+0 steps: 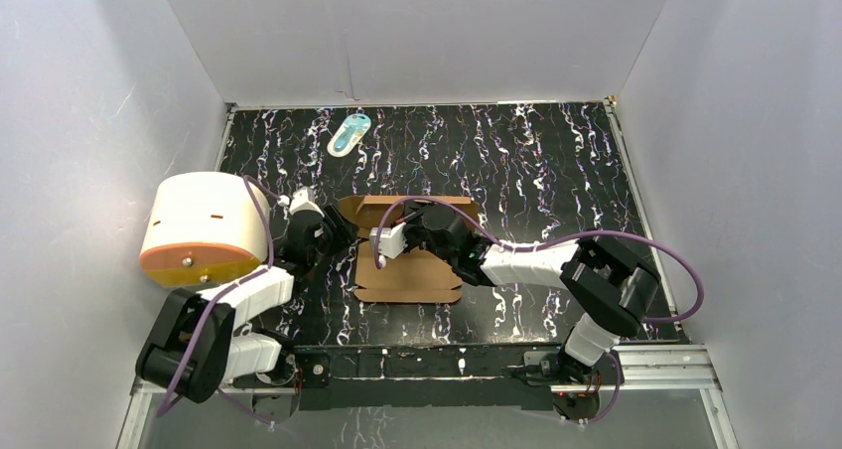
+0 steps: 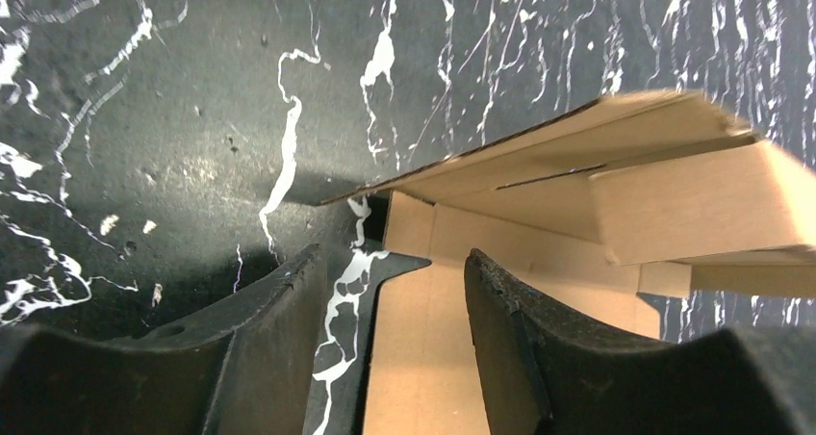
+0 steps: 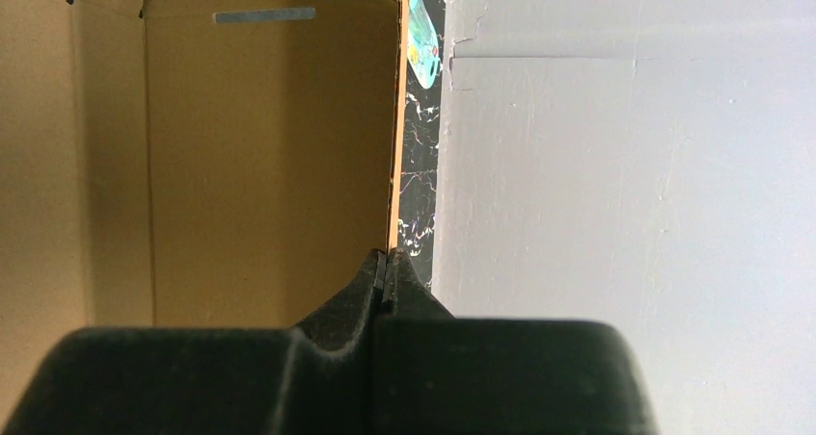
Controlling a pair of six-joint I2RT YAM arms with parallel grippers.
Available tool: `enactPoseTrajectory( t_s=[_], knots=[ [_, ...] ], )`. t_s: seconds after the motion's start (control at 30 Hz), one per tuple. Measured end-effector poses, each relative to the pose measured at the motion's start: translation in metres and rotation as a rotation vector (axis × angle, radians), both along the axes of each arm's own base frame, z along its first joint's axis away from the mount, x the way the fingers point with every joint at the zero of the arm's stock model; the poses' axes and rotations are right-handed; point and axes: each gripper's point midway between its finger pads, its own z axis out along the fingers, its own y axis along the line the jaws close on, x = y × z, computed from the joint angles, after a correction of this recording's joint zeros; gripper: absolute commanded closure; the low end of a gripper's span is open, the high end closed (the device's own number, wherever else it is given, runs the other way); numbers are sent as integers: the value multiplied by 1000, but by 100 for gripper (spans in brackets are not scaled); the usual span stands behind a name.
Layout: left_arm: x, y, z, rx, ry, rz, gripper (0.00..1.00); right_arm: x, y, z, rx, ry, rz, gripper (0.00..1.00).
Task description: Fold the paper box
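Right tool [image 3: 387, 264] tight on paper box [image 3: 241, 166] edge, left tool [image 2: 395, 258] agape alongside.

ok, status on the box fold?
Left gripper open at left edge of box. Right gripper shut on box, one side raised, fold part done. Cylinder at left, packet far back, both off the box.

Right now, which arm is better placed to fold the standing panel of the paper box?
Right. The right gripper is shut on an upright panel edge of the paper box; the left gripper is open at the flat part, gripping nothing.
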Motion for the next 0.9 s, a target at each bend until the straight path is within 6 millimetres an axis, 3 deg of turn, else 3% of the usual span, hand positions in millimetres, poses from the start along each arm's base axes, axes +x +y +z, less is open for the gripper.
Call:
enactPoseTrajectory(
  t_s=[0.27,0.47,0.63,0.9],
  knots=[
    [-2,-15,-34,-62,65,-40,50,0,0,0,1,0,1,100],
    [8,-27,-33,-111,41,-64,51,0,0,0,0,1,3,100],
    [10,-38,-31,-156,43,-101,57,0,0,0,1,1,3,100],
    [8,-60,-3,-195,-39,-178,61,0,0,0,1,0,3,100]
  ],
)
